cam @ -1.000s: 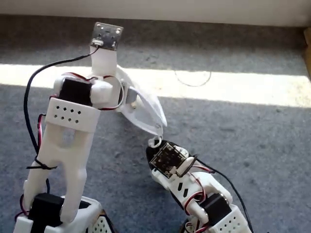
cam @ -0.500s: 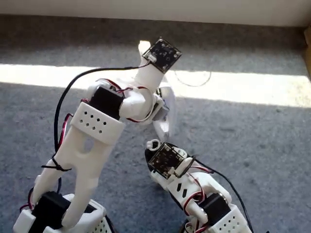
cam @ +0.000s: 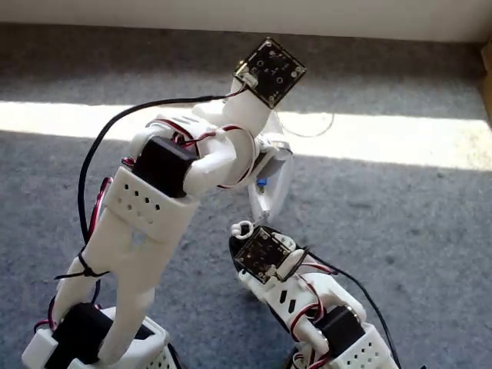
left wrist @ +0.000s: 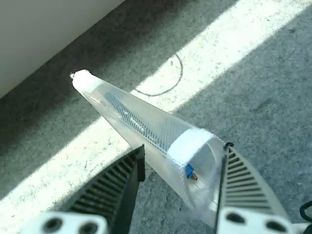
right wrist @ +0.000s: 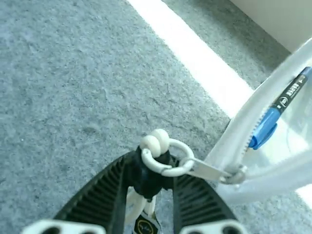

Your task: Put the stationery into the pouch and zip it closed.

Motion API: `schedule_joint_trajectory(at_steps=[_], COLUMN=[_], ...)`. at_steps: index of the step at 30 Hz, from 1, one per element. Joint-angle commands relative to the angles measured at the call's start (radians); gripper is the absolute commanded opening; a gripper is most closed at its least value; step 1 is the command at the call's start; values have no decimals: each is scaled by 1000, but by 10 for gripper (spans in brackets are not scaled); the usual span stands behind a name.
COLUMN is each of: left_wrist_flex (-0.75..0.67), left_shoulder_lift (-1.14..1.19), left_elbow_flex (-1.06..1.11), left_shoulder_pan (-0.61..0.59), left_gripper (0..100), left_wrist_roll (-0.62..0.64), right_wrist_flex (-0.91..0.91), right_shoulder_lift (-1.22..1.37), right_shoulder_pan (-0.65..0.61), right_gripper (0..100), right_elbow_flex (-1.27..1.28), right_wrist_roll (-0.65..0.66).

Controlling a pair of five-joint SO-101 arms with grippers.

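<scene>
Clear pouch (left wrist: 146, 124) w/ white zip edging is held up off the floor, its far end sticking out away from the left gripper (left wrist: 183, 151). The jaws stand fairly wide, one on each side of the pouch's rounded mouth end, pressing on it, so the pouch is in its grip. Inside, a pen (right wrist: 279, 108) w/ blue cap and dark barrel lies along the pouch; its blue tip (left wrist: 189, 170) shows through the mouth end. At the pouch's edge, the metal slider carries a zip pull (right wrist: 163, 157) – a white ring w/ a knotted bead – and the right gripper (right wrist: 153, 170) is nearly closed, pinching that ring at its tips. In the high view the pouch (cam: 269, 196) hangs approx mid-frame under the left arm's wrist, narrow end pointing down at the ring (cam: 244, 227), w/ the right gripper (cam: 244, 240) just below it – the two arms nearly meeting there. Under everything, grey carpet (cam: 400, 231) crossed by a sunlit strip (cam: 384, 138), a thin wire loop (cam: 306, 123) lying in the strip, and a pale wall (cam: 307, 15) along the far edge.
</scene>
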Motion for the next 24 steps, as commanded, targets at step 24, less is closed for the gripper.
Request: schedule_joint_trajectory(at_steps=[24], left_wrist_flex=[192], left_shoulder_lift=[-4], left_elbow_flex=[64], left_shoulder_pan=[-532], left_gripper=[248], left_wrist_roll=[-55], right_wrist_flex=[-25], right_shoulder_lift=[-21], right_shoulder_pan=[-4], right_gripper=[5], right_elbow_flex=[-4], right_wrist_roll=[8])
